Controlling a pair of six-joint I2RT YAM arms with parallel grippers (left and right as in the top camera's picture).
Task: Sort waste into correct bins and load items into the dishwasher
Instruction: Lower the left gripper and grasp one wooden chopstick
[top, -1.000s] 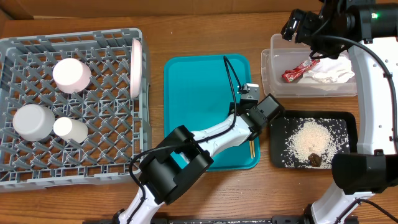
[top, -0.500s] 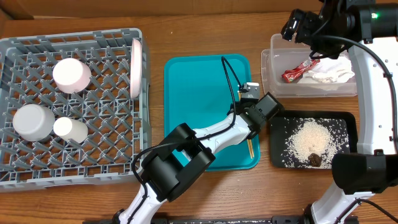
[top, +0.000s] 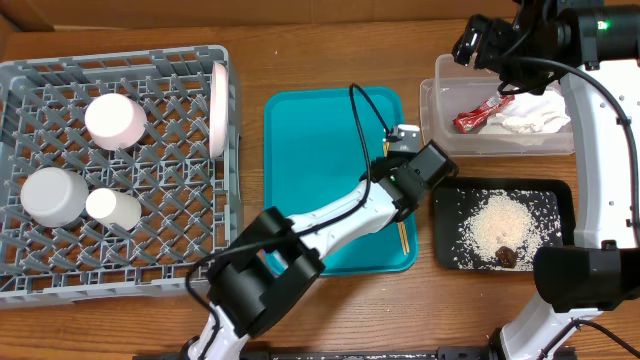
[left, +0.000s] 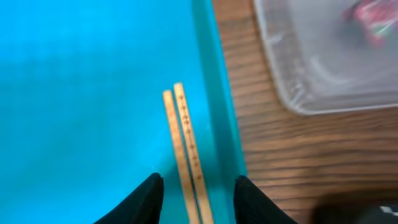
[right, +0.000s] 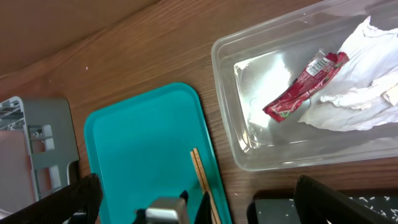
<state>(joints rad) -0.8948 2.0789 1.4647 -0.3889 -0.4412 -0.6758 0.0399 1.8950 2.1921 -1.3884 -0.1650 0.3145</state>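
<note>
Wooden table (top: 330, 45), mid-brown w/ fine straight grain running left to right, fills the overhead view edge to edge. Lighting is even and soft, apparently from above, leaving only short, faint shadows on the wood. Top-left corner shows a paler tan patch (top: 10, 14); can't tell what it is. Right wrist view catches the same tabletop w/ darker streaks in the grain and a dull sheen; left wrist view shows its boards' lines, slightly blurred.
</note>
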